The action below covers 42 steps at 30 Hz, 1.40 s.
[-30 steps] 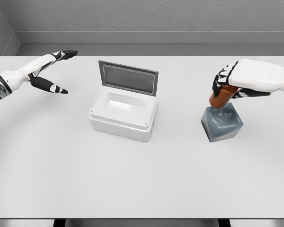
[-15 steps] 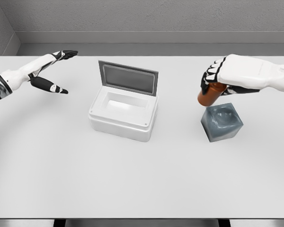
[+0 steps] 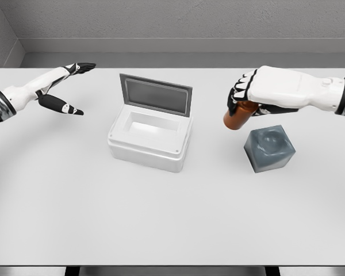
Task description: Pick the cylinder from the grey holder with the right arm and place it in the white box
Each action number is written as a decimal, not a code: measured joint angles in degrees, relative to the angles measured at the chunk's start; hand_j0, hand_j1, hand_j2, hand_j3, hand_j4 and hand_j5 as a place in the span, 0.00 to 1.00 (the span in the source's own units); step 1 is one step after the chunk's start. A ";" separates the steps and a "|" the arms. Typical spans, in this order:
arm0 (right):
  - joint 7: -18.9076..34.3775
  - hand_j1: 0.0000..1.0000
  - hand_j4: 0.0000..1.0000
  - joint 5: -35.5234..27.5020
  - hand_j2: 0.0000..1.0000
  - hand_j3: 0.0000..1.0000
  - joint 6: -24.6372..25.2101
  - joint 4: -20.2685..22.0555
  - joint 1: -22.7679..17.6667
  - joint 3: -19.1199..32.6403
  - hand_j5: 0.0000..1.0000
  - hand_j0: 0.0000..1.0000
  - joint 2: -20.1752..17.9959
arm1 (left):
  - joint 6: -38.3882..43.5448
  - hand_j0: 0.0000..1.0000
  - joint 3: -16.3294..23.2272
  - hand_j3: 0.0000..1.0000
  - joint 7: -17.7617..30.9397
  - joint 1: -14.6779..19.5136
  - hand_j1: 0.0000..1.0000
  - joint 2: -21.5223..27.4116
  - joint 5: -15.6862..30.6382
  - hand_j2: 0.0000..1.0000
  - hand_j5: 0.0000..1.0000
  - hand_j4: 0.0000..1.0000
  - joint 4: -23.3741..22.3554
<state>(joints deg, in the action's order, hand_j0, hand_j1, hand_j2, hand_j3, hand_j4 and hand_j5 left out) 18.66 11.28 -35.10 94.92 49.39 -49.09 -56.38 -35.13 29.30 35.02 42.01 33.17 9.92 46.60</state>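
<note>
Grey walls back a white bench (image 3: 161, 218). Right hand (image 3: 259, 92) wraps the cylinder (image 3: 237, 115) by its top, tilted, between holder (image 3: 269, 149) and box (image 3: 151, 137). It looks rigid, smooth, light. Left hand (image 3: 60, 86) spread.

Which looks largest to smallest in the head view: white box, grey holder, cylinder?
1. white box
2. grey holder
3. cylinder, partly hidden by the right hand, so its full size is unsure.
</note>
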 measured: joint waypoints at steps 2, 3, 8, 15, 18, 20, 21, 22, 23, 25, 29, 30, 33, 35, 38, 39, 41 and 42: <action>0.00 0.45 0.45 0.01 0.45 0.45 0.00 0.00 0.00 0.02 0.45 0.45 0.37 | 0.00 1.00 0.00 1.00 0.00 -0.09 1.00 -0.03 -0.01 1.00 1.00 1.00 0.00; -0.02 0.45 0.45 0.01 0.45 0.45 0.00 0.00 0.00 0.03 0.45 0.45 0.63 | 0.00 1.00 0.00 1.00 0.00 -0.09 1.00 -0.06 -0.01 1.00 1.00 1.00 0.01; -0.34 0.45 0.45 -0.07 0.45 0.45 0.00 -0.07 0.44 0.07 0.45 0.45 2.03 | 0.00 1.00 0.06 1.00 0.00 -0.09 1.00 -0.20 0.03 1.00 1.00 1.00 0.02; -0.89 0.45 0.45 -0.23 0.45 0.45 0.00 -0.09 0.79 0.08 0.45 0.45 4.03 | 0.00 1.00 0.28 1.00 0.00 0.00 1.00 -0.24 0.06 1.00 1.00 1.00 0.03; -0.93 0.45 0.45 -0.26 0.45 0.45 0.00 -0.10 0.79 0.08 0.45 0.45 4.77 | 0.00 1.00 0.30 1.00 0.00 0.09 1.00 -0.24 0.12 1.00 1.00 1.00 0.12; -1.01 0.45 0.45 -0.30 0.45 0.45 0.00 -0.14 0.79 0.08 0.45 0.45 5.17 | 0.00 1.00 0.30 1.00 0.00 0.09 1.00 -0.25 0.16 1.00 1.00 1.00 0.16; -1.07 0.44 0.44 -0.30 0.44 0.44 0.00 -0.15 0.79 0.08 0.44 0.44 5.37 | 0.00 1.00 0.30 1.00 0.00 0.09 1.00 -0.25 0.18 1.00 1.00 1.00 0.17; -1.11 0.44 0.44 -0.34 0.44 0.44 0.00 -0.18 0.79 0.09 0.44 0.44 5.59 | 0.00 1.00 0.30 1.00 0.00 0.09 1.00 -0.24 0.18 1.00 1.00 1.00 0.18; -1.14 0.44 0.44 -0.39 0.44 0.44 0.00 -0.21 0.79 0.10 0.44 0.44 5.78 | 0.00 1.00 0.30 1.00 0.00 0.00 1.00 -0.24 0.17 1.00 1.00 1.00 0.19; -1.18 0.44 0.44 -0.56 0.44 0.44 0.00 -0.30 0.79 0.13 0.44 0.44 6.24 | 0.00 1.00 0.32 1.00 0.00 -0.09 1.00 -0.24 0.11 1.00 1.00 1.00 0.23; -1.15 0.44 0.44 -0.72 0.44 0.44 0.00 -0.42 0.88 0.11 0.44 0.44 7.65 | 0.00 1.00 0.42 1.00 0.00 -0.09 1.00 -0.24 0.08 1.00 1.00 1.00 0.39; -1.12 0.44 0.44 -0.73 0.44 0.44 0.00 -0.45 0.88 0.11 0.44 0.44 7.97 | 0.00 1.00 0.44 1.00 0.00 -0.09 1.00 -0.24 0.08 1.00 1.00 1.00 0.39; -1.06 0.44 0.44 -0.75 0.44 0.44 0.00 -0.57 0.88 0.11 0.44 0.44 8.84 | 0.00 1.00 0.46 1.00 0.00 -0.09 1.00 -0.24 0.07 1.00 1.00 1.00 0.39; -0.96 0.44 0.44 -0.76 0.44 0.44 0.00 -0.69 0.88 0.10 0.44 0.44 9.52 | 0.00 1.00 0.46 1.00 0.00 -0.09 1.00 -0.24 0.07 1.00 1.00 1.00 0.40; -0.99 0.44 0.44 -0.78 0.44 0.44 0.00 -0.98 0.88 0.11 0.44 0.44 10.12 | 0.00 1.00 0.47 1.00 0.00 -0.18 1.00 -0.24 0.07 1.00 1.00 1.00 0.42; -0.98 0.44 0.44 -0.76 0.44 0.44 0.00 -1.20 0.97 0.10 0.44 0.44 10.41 | 0.00 1.00 0.47 1.00 0.00 -0.18 1.00 -0.24 0.07 1.00 1.00 1.00 0.43; -0.94 0.44 0.44 -0.80 0.44 0.44 0.00 -1.87 1.23 0.08 0.44 0.44 11.26 | 0.00 1.00 0.48 1.00 0.00 -0.18 1.00 -0.24 0.07 1.00 1.00 1.00 0.43; -0.88 0.44 0.44 -0.78 0.44 0.44 0.00 -2.19 1.23 0.06 0.44 0.44 11.63 | 0.00 1.00 0.48 1.00 0.00 -0.18 1.00 -0.24 0.07 1.00 1.00 1.00 0.44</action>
<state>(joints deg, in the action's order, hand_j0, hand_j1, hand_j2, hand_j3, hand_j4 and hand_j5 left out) 17.78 10.50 -35.10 92.73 50.62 -49.03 -44.75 -35.13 29.78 35.02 41.84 32.93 9.99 47.04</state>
